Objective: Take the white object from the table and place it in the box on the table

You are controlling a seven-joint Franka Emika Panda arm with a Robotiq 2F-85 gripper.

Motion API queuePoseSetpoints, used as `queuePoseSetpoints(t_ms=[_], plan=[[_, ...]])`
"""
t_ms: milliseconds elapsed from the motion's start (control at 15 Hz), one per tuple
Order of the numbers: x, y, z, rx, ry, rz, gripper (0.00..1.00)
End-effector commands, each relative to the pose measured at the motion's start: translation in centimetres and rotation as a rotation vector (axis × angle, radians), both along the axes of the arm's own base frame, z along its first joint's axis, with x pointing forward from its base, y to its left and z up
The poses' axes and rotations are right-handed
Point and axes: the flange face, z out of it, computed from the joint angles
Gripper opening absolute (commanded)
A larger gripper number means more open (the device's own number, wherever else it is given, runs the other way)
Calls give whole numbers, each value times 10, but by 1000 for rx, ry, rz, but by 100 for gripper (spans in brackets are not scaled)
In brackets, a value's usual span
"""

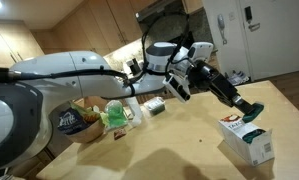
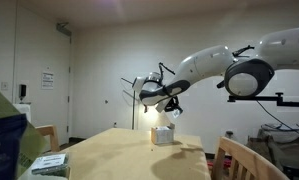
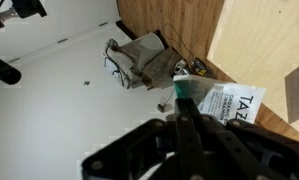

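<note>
- Far left in an exterior view: the arm (image 1: 79, 70) fills the near side and reaches right across the wooden table (image 1: 169, 150).
- Under the arm: snack bags (image 1: 77, 122) and a green bag (image 1: 116, 115) sit on the table, well apart from the task items.
- Right of centre: the gripper (image 1: 247, 110) points down and to the right with its jaws pinched together on the white object (image 1: 253, 114) (only the teal patch reads at this size).
- Just below the gripper: the box (image 1: 247, 140), a white carton with dark print, stands on the table near the right edge. The packet hangs over the box's top; they don't touch.
- Opposite exterior view, left to right: a blue item (image 2: 4, 140) in the near foreground, a flat printed carton (image 2: 49, 162), then the box (image 2: 164, 136) at the far end of the table with the gripper (image 2: 173, 110) directly above it.
- Wrist view: a grey bag (image 3: 139, 60) lies on the floor at left. At centre, the fingers are closed narrow with the packet's teal end (image 3: 184, 88) at the tips. The packet's printed label (image 3: 229, 102) lies just right of the tips.
</note>
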Motion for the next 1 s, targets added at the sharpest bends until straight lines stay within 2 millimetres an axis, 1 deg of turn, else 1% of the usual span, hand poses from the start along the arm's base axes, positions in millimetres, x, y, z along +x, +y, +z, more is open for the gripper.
queuePoseSetpoints(t_ms=[0, 200, 400, 733, 933], plan=[[-2, 0, 0, -24, 18, -9, 1], [-5, 0, -4, -31, 21, -30, 1], [2, 1, -8, -15, -13, 14, 1], [25, 7, -11, 55, -82, 181, 1], [33, 11, -17, 109, -76, 258, 1]])
